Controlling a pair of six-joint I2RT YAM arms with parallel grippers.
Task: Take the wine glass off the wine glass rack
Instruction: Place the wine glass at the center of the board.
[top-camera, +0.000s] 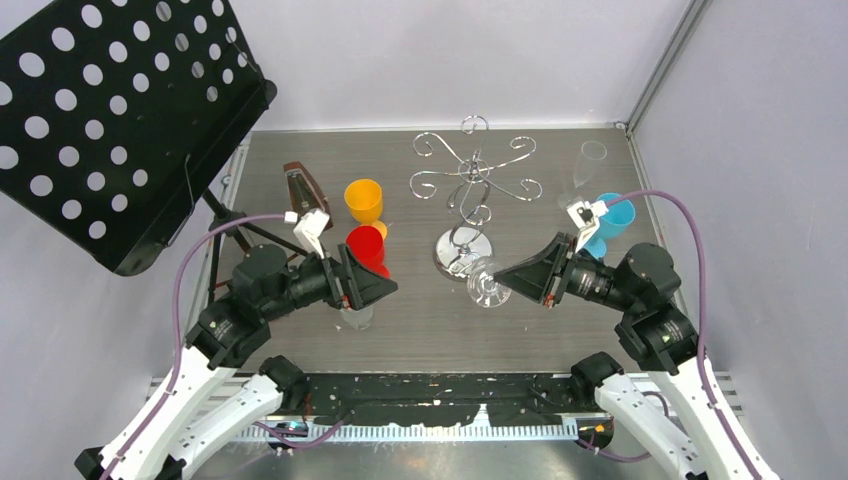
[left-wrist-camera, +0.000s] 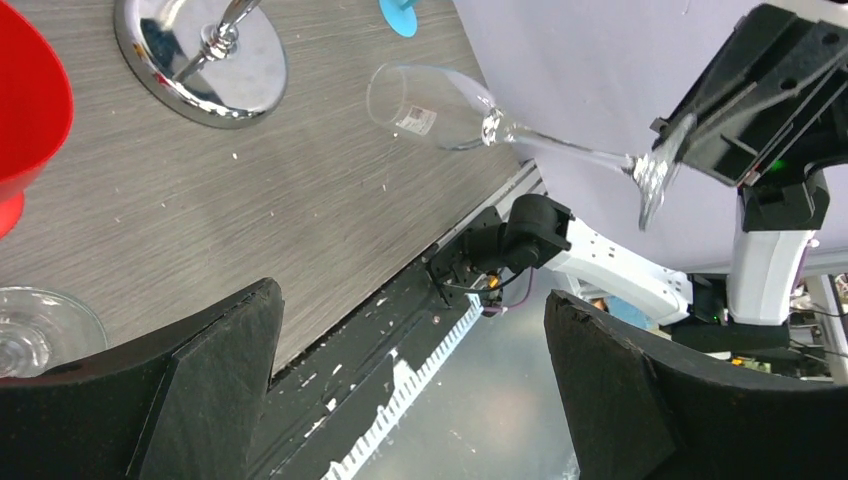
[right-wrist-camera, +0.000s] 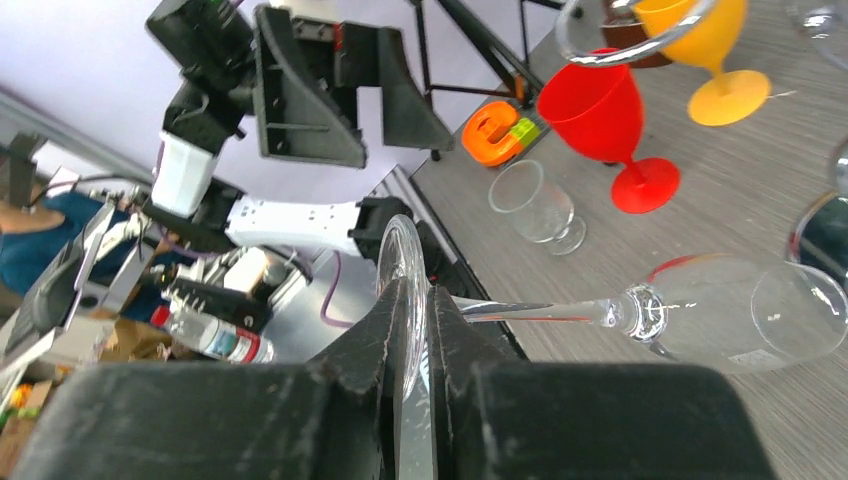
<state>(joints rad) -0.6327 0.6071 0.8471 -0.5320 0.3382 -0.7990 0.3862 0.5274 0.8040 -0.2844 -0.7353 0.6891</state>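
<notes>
nearest, along the table's front edge, the two white arm bases flank a black rail strip (top-camera: 420, 405). just beyond it the right gripper (right-wrist-camera: 415, 300) is pressed together on the round foot of the clear stemmed wine glass (right-wrist-camera: 740, 315), pinching the thin disc edge-on between its black fingers. that grip leaves the stem and bowl sticking straight out, so the glass lies on its side in the air, bowl pointing toward the rack. it looks free of the hooks already, high over the table and well above the mirrored base without touching it, as the left wrist view shows a gap.

the left gripper (top-camera: 378, 278) is spread wide and holds nothing. it hangs over a small clear tumbler-like glass (top-camera: 355, 318), likely parked out of the other arm's way.

further back a red plastic goblet (top-camera: 366, 245) and a yellow-orange plastic goblet (top-camera: 364, 200) stand upright side by side, left of the shiny chrome wire wine glass rack (top-camera: 475, 175), whose scroll arms show no glass hanging. a blue plastic goblet (top-camera: 612, 215) sits behind the right arm, with a tall clear flute (top-camera: 590, 165) beyond it.

the grey wood-grain tabletop (top-camera: 420, 330) carries small pale specks. plain pale walls close it in, and a black perforated metal stand plate (top-camera: 100, 120) leans over the far left corner.
</notes>
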